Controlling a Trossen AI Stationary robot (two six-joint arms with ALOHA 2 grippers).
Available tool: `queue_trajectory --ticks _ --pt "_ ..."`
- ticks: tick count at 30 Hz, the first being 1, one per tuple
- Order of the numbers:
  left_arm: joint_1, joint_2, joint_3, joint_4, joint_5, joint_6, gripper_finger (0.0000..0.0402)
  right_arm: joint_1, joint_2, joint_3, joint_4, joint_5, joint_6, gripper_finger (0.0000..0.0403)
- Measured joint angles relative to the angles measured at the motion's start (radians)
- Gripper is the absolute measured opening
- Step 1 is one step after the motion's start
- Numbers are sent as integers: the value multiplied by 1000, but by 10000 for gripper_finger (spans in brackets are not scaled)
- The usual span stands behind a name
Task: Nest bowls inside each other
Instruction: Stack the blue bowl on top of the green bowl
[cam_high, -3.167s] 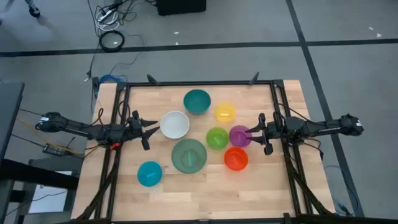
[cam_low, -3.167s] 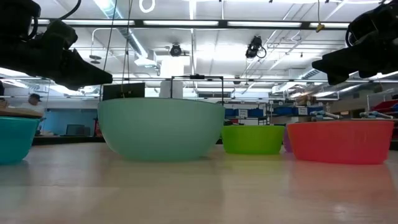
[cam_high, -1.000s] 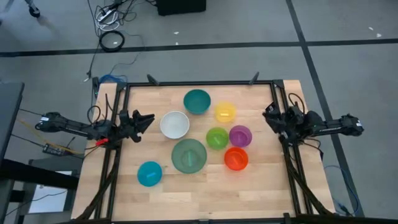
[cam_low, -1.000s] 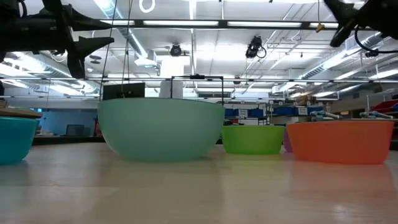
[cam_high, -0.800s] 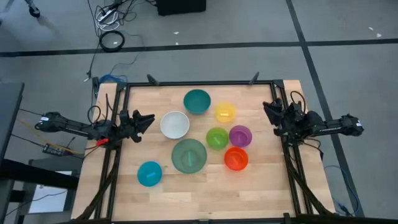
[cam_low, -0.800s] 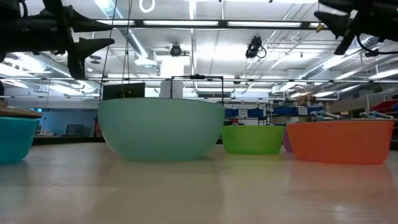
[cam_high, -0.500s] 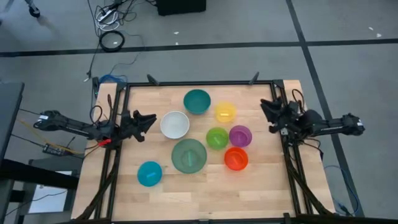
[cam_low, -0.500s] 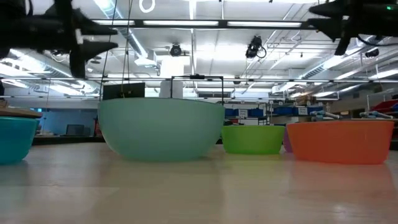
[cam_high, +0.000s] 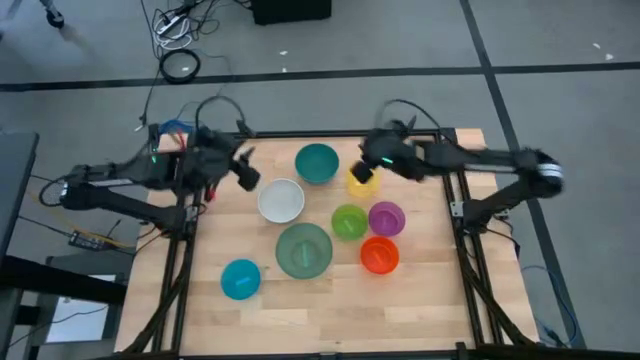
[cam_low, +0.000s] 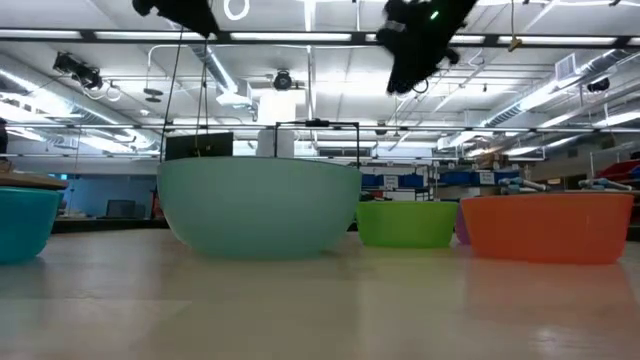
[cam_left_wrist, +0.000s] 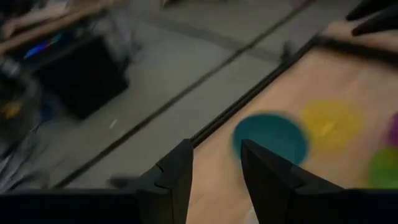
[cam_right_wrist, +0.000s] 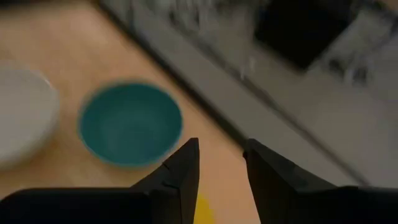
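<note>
Approach step, nothing nested yet. Right gripper (cam_high: 366, 176) hangs over the yellow bowl (cam_high: 360, 183), fingers spread a little with a gap, holding nothing. Left gripper (cam_high: 246, 178) is just left of the white bowl (cam_high: 281, 200), jaws apart, empty. Teal bowl (cam_high: 317, 163) sits far centre, sage green bowl (cam_high: 304, 250) near centre; all bowls stand separate. Next, I'd guess: right drops onto the yellow rim and pinches it
</note>
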Motion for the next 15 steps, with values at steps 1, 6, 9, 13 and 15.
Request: queue_trajectory --ticks 1,6,9,13,15 --pt "38 11 47 -76 13 -18 144 -31 55 44 -39 -40 2 119" --pt "235 17 152 -298 160 -62 144 -193 227 162 -67 -323 -29 119" --pt "320 6 151 -353 272 -86 144 -284 276 190 -69 -448 -29 120" --pt "371 16 151 -415 288 -111 144 -391 320 193 -64 -667 -14 131" --pt "378 29 150 -413 293 -100 144 -424 341 193 -51 -759 -12 140"
